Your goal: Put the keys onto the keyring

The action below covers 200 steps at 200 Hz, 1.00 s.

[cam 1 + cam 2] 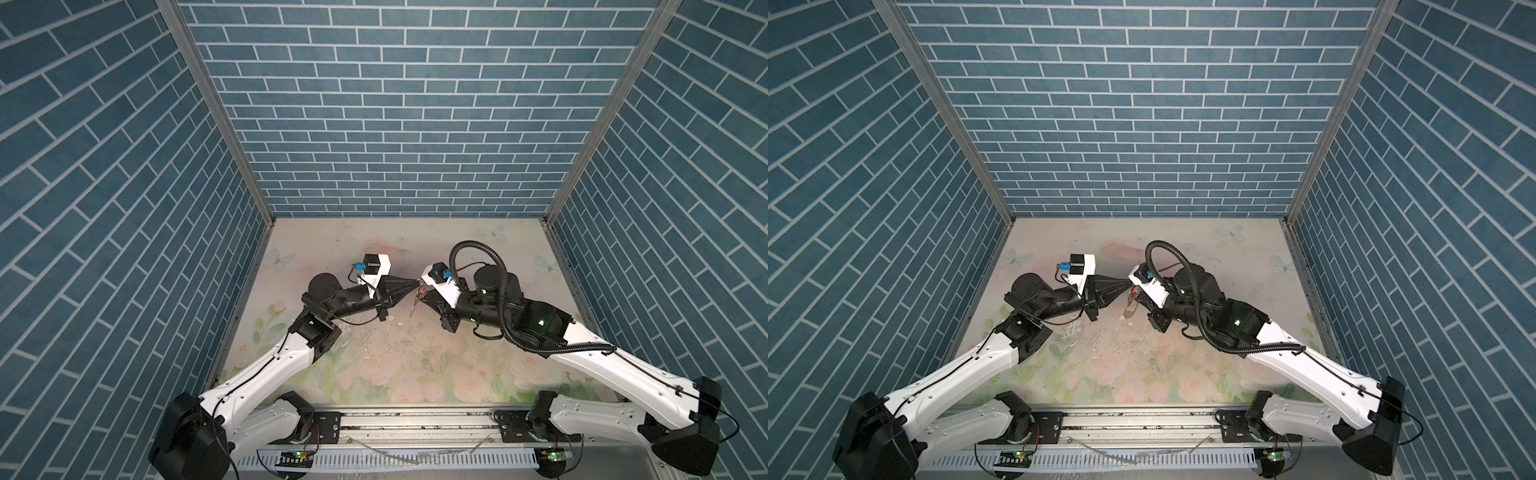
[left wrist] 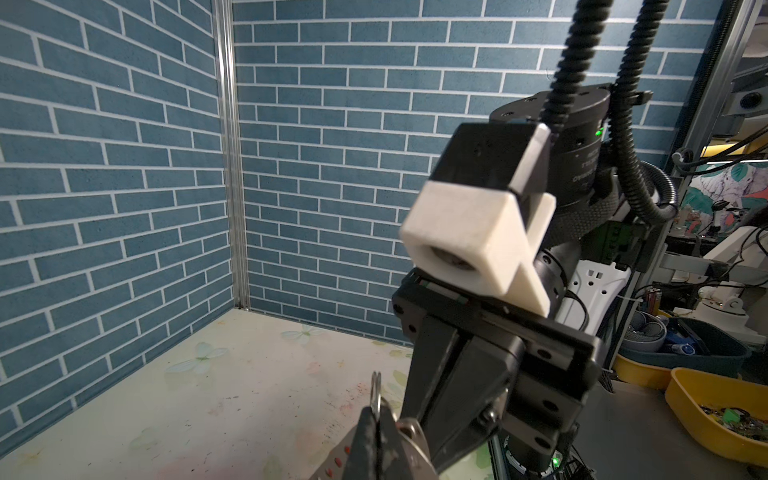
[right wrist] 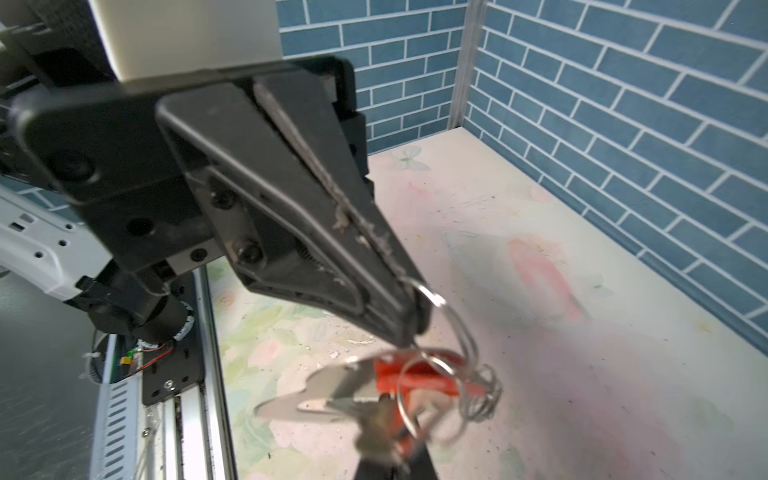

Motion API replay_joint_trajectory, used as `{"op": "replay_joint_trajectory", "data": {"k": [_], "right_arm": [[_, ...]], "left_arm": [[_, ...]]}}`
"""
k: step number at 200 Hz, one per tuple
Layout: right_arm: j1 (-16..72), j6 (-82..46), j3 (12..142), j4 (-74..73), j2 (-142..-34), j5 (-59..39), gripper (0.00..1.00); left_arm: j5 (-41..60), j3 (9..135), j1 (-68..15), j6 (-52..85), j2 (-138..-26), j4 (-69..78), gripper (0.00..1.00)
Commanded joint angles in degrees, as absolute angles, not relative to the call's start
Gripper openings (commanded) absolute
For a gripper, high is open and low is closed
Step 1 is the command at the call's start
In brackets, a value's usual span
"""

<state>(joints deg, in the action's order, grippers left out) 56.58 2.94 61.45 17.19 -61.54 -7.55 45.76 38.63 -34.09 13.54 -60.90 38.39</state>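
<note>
I have the left gripper (image 1: 414, 284) and right gripper (image 1: 424, 292) tip to tip above the middle of the floral-printed table (image 1: 395, 365). The thin silver wire keyring (image 3: 464, 332) sits in the left jaws. The silver metal keys with orange-red tags (image 3: 332, 392) hang below it, reaching into the right jaws.

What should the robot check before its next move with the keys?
1. Left gripper pinching the keyring: ok, it is shut on the silver wire.
2. Right gripper gripping the keys: ok, it looks shut on them.
3. Keys off the table: ok, they hang in the air.
4. Keys threaded onto the keyring: cannot tell, it is too blurred.
5. Gripper tips apart: cannot tell, they nearly meet.
</note>
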Motion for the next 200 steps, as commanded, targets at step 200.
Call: {"op": "replay_joint_trajectory", "data": {"k": [200], "right_arm": [[56.7,5.7,63.6,12.7,-59.8,-4.7,0.14]], "left_arm": [[47.1,38.5,-33.5,14.4,-60.0,40.7,0.0]]}}
